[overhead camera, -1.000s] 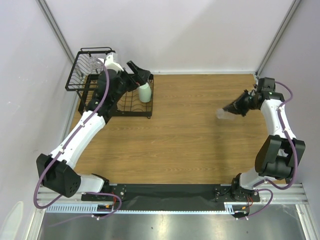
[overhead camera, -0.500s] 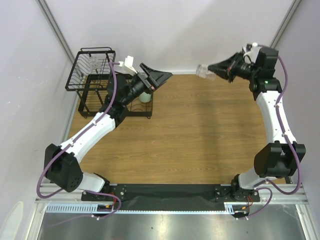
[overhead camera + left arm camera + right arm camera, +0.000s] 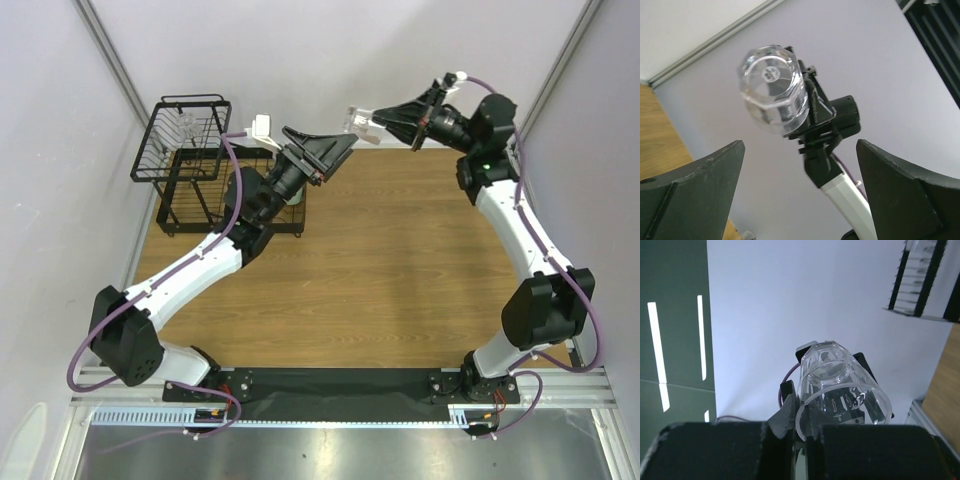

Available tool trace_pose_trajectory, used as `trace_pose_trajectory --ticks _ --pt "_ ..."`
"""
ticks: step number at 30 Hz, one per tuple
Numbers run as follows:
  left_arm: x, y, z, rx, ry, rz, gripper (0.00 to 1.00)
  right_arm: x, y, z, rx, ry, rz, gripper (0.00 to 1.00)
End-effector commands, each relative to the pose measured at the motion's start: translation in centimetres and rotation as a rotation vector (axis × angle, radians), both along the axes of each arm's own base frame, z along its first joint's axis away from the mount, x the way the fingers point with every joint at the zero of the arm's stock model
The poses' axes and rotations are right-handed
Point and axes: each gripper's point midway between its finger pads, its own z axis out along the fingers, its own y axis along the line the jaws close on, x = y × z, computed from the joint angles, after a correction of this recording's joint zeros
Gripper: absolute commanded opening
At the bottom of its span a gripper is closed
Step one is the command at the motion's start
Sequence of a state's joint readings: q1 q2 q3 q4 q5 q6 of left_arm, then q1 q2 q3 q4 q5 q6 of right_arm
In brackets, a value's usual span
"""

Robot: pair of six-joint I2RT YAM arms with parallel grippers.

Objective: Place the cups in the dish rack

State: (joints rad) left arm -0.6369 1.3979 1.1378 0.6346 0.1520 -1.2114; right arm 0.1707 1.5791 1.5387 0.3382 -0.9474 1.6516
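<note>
Above wooden table: right end effector clamped on clear cup; left end effector wide open, empty.

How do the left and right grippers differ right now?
The left gripper is wide open and empty; the right gripper is shut on a clear faceted glass cup. The left sits near the black wire dish rack; the right is farther off. Both are raised, facing each other.
</note>
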Motion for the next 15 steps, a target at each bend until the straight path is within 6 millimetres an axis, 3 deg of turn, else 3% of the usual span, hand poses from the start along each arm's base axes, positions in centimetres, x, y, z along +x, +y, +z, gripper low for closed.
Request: trace_pose_trajectory --ticks 1,7,15 --pt "-1.2 1.3 3.4 -0.078 -0.107 0.049 1.00 -2.1 1.1 2.9 0.071 -0.084 0.053 0.00" --pt "-1.7 1.4 4.2 -0.079 -0.173 0.069 1.00 -3.5 3.0 1.6 0.088 -0.032 0.131 0.00" --pt "-1.4 2.3 4.3 -0.082 -0.180 0.135 0.98 -4.5 3.6 1.4 0.088 -0.028 0.164 0.00"
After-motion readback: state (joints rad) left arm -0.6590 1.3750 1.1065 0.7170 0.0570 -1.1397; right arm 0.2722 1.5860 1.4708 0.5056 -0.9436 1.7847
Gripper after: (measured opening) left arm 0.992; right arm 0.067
